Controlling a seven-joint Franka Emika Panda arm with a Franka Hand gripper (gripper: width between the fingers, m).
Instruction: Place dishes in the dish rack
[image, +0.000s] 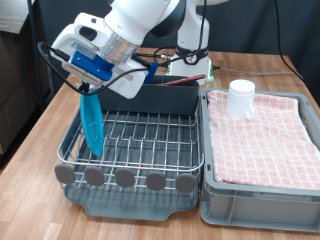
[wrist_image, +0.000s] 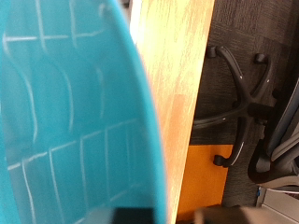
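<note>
nearest in the exterior view is the row of round grey discs (image: 124, 178) along the front edge of the silver wire grid dish rack (image: 150, 137), which sits on its dark grey plastic tray on the light wooden counter (image: 35, 130). just beside it, on the exterior view's right, is the grey crate lined with pink-checked cloth (image: 262, 130), and a small white mug (image: 241, 97) stands on that cloth towards the back.

standing on edge in the rack, on the exterior view's left side, is the round light-blue plate (image: 91, 122), its lower rim down among the wires and tilted a little. the hand (image: 84, 84) is right above it, clamped on the plate's upper rim, with the white arm reaching in from the top of the exterior view. the wrist view is mostly filled by the plate's blue face (wrist_image: 65, 112), with the rack wires showing faintly across it and the counter edge beside it.

behind the rack stands the dark grey cutlery bin (image: 165, 96).
</note>
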